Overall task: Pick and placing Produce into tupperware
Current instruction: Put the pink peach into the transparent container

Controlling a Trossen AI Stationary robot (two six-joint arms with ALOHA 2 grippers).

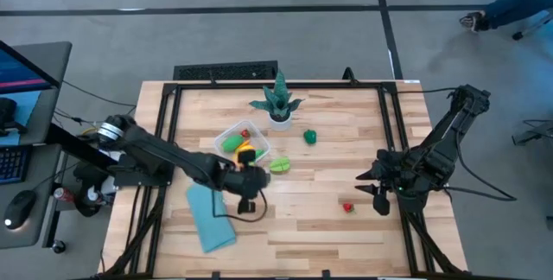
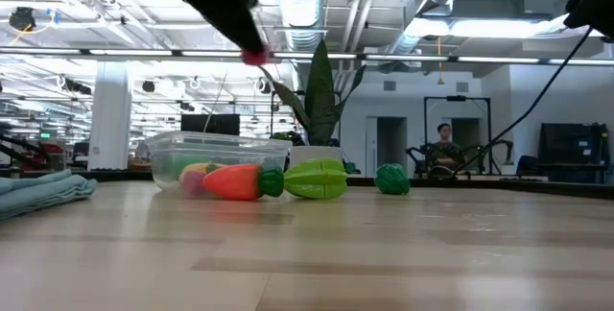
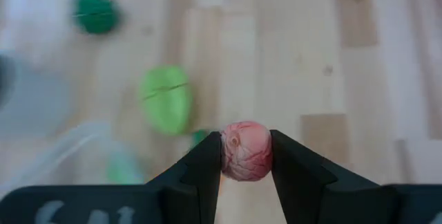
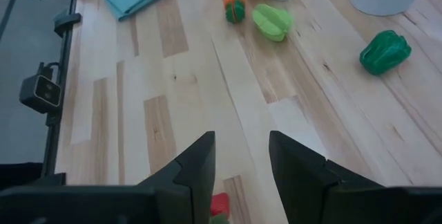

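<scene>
My left gripper (image 3: pixel 246 156) is clamped on a small, round, wrinkled pink toy fruit (image 3: pixel 246 150), held in the air just beside the clear, squarish plastic tupperware (image 1: pixel 226 135). My right gripper (image 4: pixel 241 165) waits well apart from that container, fingers parted and empty, above a small red toy piece (image 1: pixel 347 207) on the wooden table (image 1: pixel 328 228).

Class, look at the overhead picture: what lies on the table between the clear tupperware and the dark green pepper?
Nothing stands directly between the tupperware and the dark green pepper: that stretch of table is bare in the high view. The light green piece lies nearer the camera, off that line.

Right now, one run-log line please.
left end effector: holding pink produce piece near tupperware | right end effector: open, empty, above table
</scene>
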